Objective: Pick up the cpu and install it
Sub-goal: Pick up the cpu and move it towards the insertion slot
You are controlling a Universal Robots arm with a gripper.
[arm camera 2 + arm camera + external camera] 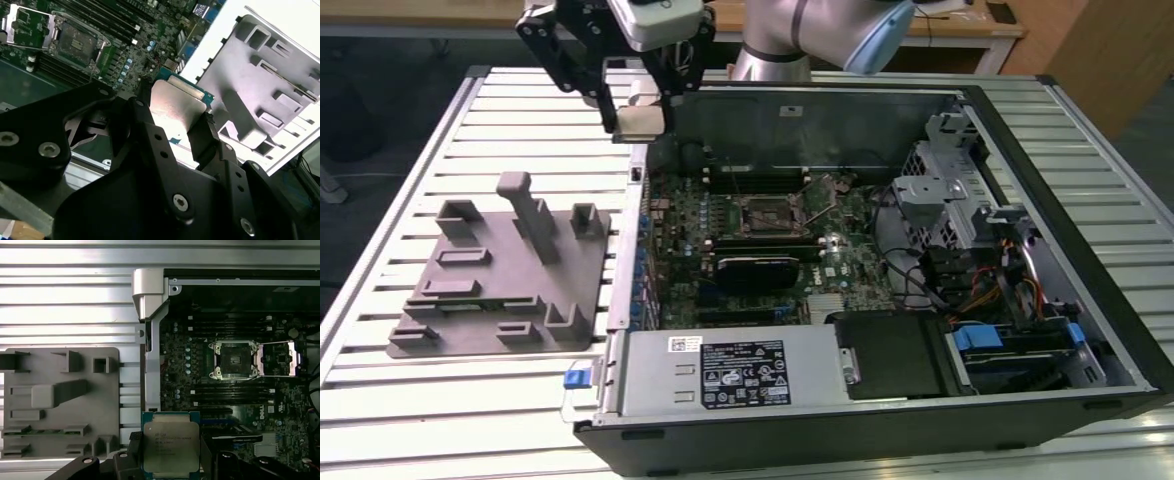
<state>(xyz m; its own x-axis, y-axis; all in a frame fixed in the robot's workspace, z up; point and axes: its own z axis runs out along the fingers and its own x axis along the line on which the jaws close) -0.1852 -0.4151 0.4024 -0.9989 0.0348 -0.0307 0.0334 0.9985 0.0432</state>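
gripper clamped on the cpu, aloft by the computer case wall, between grey fixture and open socket: carrying step in hand, seating judged to need square alignment over socket.

One cpu, one gripper, one grey fixture block, one open computer case, one socket.
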